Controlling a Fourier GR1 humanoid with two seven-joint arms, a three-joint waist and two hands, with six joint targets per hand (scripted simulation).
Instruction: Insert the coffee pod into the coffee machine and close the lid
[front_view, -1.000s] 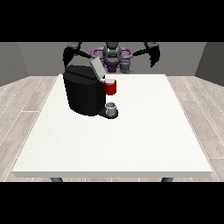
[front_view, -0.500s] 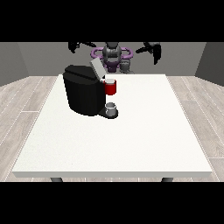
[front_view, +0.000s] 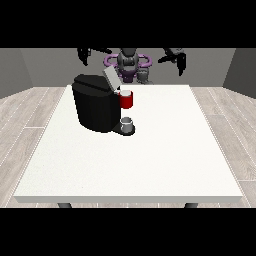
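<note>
Front view shows the machine (front_view: 96, 106) standing on the desk (front_view: 165, 150) toward the far left, its lid (front_view: 111, 78) tilted up and open. A red holder (front_view: 127, 100) with a pale top projects from its front, and a small grey cup (front_view: 127, 123) sits on the base below. The pod appears to be the small grey item (front_view: 144, 76) at the desk's far edge, just in front of the robot's torso; its identity cannot be confirmed.

Both hands are raised above and behind the desk, well apart from every object. The hand at the view's left (front_view: 84, 54) and the hand at the view's right (front_view: 178, 59) hold nothing; whether their fingers are spread or curled cannot be determined.

Handling assessment:
- Pod: probably light, rigid and smooth-walled, so liable to slip or tip. Take it across its side walls, near the rim, keeping it upright for insertion.
- Lid: stiff, hinged at the rear. Press on its raised free edge, where leverage is greatest.
- Machine: likely heavy enough to stay put under a downward push, though a sideways push may shift it.
</note>
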